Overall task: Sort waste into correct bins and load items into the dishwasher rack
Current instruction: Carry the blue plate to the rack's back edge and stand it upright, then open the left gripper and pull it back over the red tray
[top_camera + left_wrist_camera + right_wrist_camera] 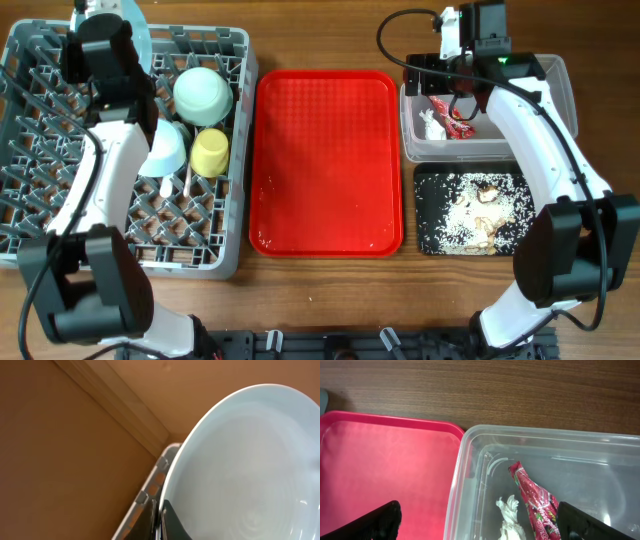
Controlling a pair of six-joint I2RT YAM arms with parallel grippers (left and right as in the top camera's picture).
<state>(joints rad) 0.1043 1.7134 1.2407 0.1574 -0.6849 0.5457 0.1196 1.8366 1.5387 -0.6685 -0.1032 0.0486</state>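
Over the rack [30, 150], left tool [161, 515] pinches the plate [240, 470]; right tool [482, 522] gapes above the tub [465, 460].

I'm seeing the table [330, 300] showing as brown wood grain, matt. Red tray [325, 160] is looking like plastic, finely textured, catching glare. Clear tub [530, 442] is reading as smooth see-through plastic. Red wrapper [535, 497] inside is shining, crinkled film; paper scrap [509, 515] is looking matt, crumpled. Pale blue plate [250, 470] is gleaming, smooth. Rack [30, 150] is looking like dull grey plastic.
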